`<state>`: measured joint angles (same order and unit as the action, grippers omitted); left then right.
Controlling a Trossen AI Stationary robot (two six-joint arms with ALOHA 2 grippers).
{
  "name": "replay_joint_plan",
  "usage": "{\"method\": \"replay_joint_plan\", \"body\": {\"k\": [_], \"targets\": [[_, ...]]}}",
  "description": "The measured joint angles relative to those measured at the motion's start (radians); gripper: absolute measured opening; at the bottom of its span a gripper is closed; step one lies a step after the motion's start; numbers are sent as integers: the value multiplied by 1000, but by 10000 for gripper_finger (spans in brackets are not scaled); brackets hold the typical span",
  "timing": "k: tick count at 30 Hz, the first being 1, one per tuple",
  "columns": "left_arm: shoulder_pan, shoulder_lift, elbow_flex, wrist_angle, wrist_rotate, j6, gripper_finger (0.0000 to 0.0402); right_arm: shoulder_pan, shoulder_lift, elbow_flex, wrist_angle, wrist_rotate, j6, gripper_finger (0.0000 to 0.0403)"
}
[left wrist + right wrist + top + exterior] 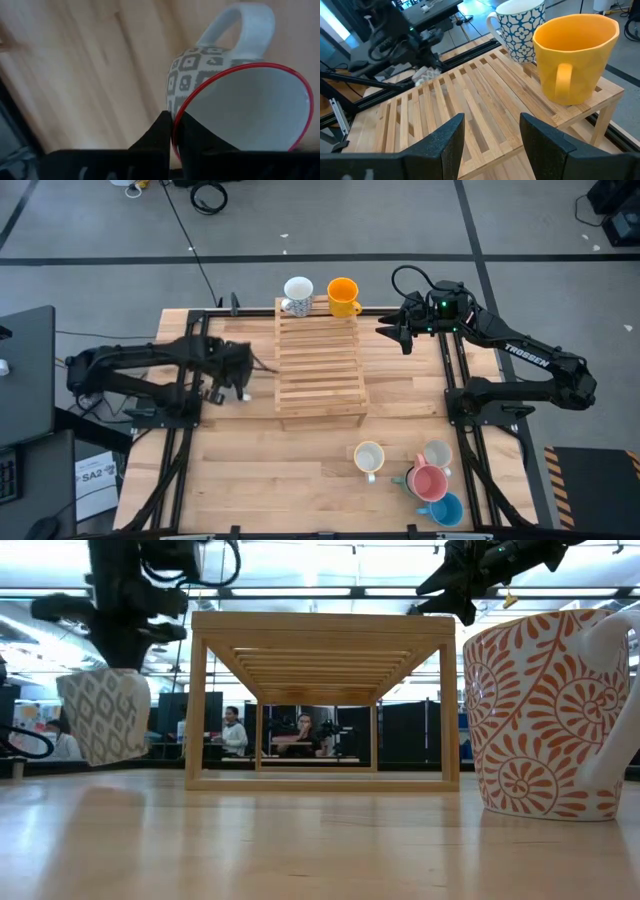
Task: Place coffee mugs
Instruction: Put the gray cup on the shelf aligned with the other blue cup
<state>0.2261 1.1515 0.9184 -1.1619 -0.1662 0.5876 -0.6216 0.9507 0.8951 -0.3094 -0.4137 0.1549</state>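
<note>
My left gripper (238,378) hangs left of the wooden slatted rack (320,365), shut on a grey-and-white patterned mug (210,75) with a red rim, which also shows in the low view as the patterned mug (105,715). A blue-patterned white mug (297,295) and an orange mug (343,296) stand upright on the rack's far end. My right gripper (491,132) waits open and holds nothing, above the rack's far right corner and close to the orange mug (575,55). My left gripper pinches the mug's wall at the red rim (176,116), one finger inside the cup and one outside, on the side away from the handle (245,25). The fingers come from above, pointing down. The mug hangs below them, tilted and lifted clear of the table.
Near the table's front right stand a cream mug (369,457), a grey-white mug (437,454), a pink mug (430,482) and a blue mug (446,510). An orange-patterned white mug (545,710) stands close to the low camera. Black rails (180,470) run along both table sides.
</note>
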Motion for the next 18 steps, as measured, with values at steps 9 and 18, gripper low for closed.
{"method": "replay_joint_plan", "body": {"k": [9, 18], "targets": [[230, 71, 0, 60, 3, 420, 26, 0, 0, 0, 0, 2, 0, 197], [288, 180, 8, 169, 48, 665, 27, 0, 0, 0, 0, 4, 0, 197]]}}
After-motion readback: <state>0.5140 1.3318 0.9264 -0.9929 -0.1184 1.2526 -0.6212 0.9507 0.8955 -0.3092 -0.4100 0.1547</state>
